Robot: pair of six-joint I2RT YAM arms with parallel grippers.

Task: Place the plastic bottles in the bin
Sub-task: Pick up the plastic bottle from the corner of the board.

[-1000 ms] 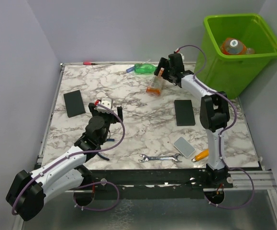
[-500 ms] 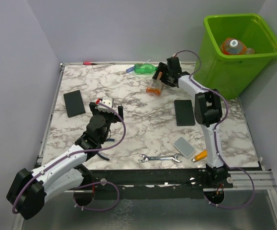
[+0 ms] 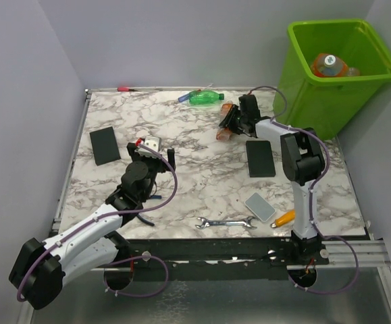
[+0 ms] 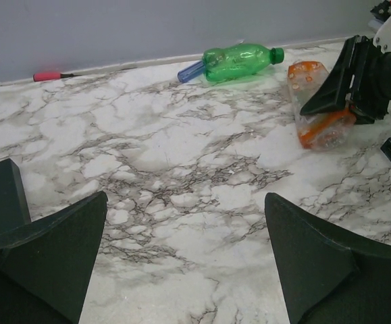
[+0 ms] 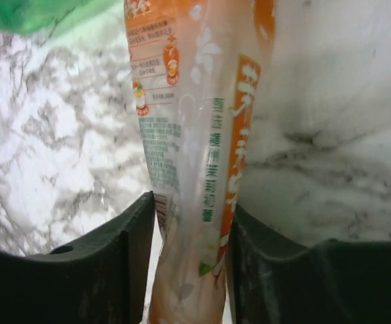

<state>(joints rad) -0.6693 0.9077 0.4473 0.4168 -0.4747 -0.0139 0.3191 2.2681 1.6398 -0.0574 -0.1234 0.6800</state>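
1. A white marble-patterned table (image 3: 181,182) fills the middle of the overhead view, with plain grey walls (image 3: 168,40) behind and to the sides.
2. The bin (image 3: 347,94), bright lime green, stands off the table's far right corner in the upper right of the frame. An orange bottle (image 3: 329,65) lies inside it.
3. The right gripper (image 3: 229,127) sits low over the marble in the upper middle of the overhead frame, left of the bin. Its claw is closed onto a crushed orange-labelled bottle (image 5: 195,135).
4. In the right wrist view that bottle runs up the centre of the frame, and both dark fingers (image 5: 94,263) press against its sides at the bottom.
5. In the left wrist view the gripped bottle shows at the right edge, low against the marble. Whether it touches the surface I cannot tell.
6. A green bottle (image 3: 205,98) lies on its side near the far edge, up and left of the gripped bottle and apart from it. A blue-handled tool (image 4: 190,70) lies at its left end.
7. The left gripper (image 4: 185,202) hangs over the left middle of the table, its claw spread wide and holding nothing.
8. The left black slab (image 3: 105,145) lies flat at the left, and the right black slab (image 3: 260,158) lies just below the right gripper.
9. Along the near edge lie a grey slab (image 3: 260,207), a wrench (image 3: 226,223) and an orange-handled screwdriver (image 3: 283,218).
10. A red-handled tool (image 3: 124,88) lies at the far edge, upper left.
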